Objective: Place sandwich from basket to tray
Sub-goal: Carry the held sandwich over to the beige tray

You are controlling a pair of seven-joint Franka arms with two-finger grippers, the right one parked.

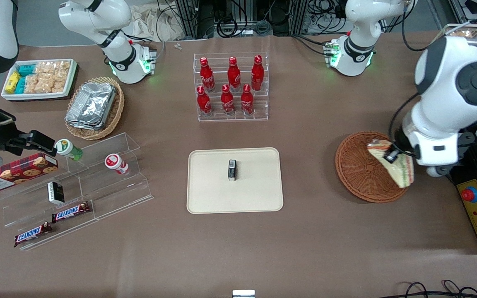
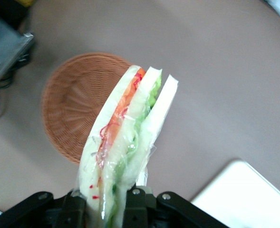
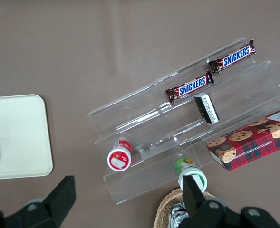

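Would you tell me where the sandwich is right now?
The sandwich is held in the left arm's gripper, lifted above the edge of the reddish-brown basket at the working arm's end of the table, not yet over the tray.

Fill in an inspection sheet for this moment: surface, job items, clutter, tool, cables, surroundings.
Surface: brown table.
Sandwich: wrapped wedge held above the basket's rim, lifted off the weave.
Basket: reddish-brown wicker, nothing seen inside.
Tray: cream, flat, with a small dark packet at its middle.
Clutter: red bottles in a clear rack; foil containers in a tan basket; snack tray; Snickers bars and cookie box on acrylic steps.
Tool: over the basket, shut on the sandwich.
Cables: black cable at the table's near edge.
Surroundings: red stop button on a control box.
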